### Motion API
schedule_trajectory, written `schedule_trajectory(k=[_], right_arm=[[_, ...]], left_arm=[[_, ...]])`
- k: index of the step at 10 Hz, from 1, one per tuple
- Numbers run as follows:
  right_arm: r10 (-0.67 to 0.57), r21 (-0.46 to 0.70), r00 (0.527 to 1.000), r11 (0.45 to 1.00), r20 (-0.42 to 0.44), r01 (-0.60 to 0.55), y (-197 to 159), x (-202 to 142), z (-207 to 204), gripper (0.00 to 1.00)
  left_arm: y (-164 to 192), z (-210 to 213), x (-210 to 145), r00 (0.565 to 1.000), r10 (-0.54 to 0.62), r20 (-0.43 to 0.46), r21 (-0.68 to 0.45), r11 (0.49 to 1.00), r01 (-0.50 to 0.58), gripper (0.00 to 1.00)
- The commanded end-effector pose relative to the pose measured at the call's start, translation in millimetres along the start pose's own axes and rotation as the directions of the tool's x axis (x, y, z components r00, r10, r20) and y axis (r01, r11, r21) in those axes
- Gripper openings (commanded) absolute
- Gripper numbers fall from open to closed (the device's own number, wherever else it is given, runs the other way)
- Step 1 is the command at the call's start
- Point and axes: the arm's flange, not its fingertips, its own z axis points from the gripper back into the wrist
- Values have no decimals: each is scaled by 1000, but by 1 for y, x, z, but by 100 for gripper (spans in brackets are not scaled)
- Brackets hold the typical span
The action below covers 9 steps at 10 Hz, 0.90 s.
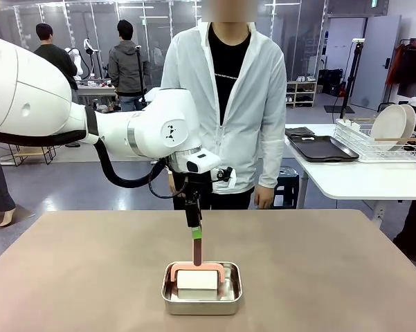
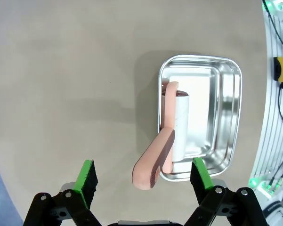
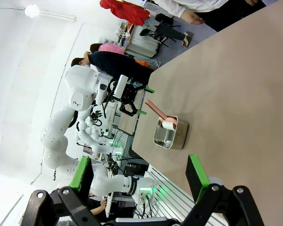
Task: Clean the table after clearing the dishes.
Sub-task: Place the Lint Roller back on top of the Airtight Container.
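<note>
The brownish table (image 1: 318, 263) carries a shiny steel pan (image 1: 167, 294) near its front edge. In the pan lies a lint roller (image 1: 197, 278) with a white roll, its pink handle (image 1: 196, 250) sticking up. My left gripper (image 1: 196, 232) hangs straight above the handle, open. In the left wrist view the handle (image 2: 153, 165) shows between the spread fingers of the left gripper (image 2: 143, 178), apart from both pads. My right gripper (image 3: 139, 172) stands open and empty, off to the side, looking at the pan (image 3: 172, 139). The dishes (image 1: 391, 126), white plates, stand in a wire rack on the white side table.
A person (image 1: 225, 104) in a white jacket stands at the table's far edge, hands down. Dark trays (image 1: 322, 147) lie on the white side table at the right. Bare tabletop (image 2: 61, 94) surrounds the pan on all sides.
</note>
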Motion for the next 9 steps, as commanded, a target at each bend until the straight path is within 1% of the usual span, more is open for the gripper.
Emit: schedule_trajectory(k=[1,9], right_arm=[[10,4,1000,1000,-1,-10,3,0,-1,100],[10,4,1000,1000,-1,-10,3,0,-1,100]], left_arm=[[1,0,0,1000,-2,-5,-5,1000,2,100],[1,-2,0,1000,1,0,-4,1000,-1,100]])
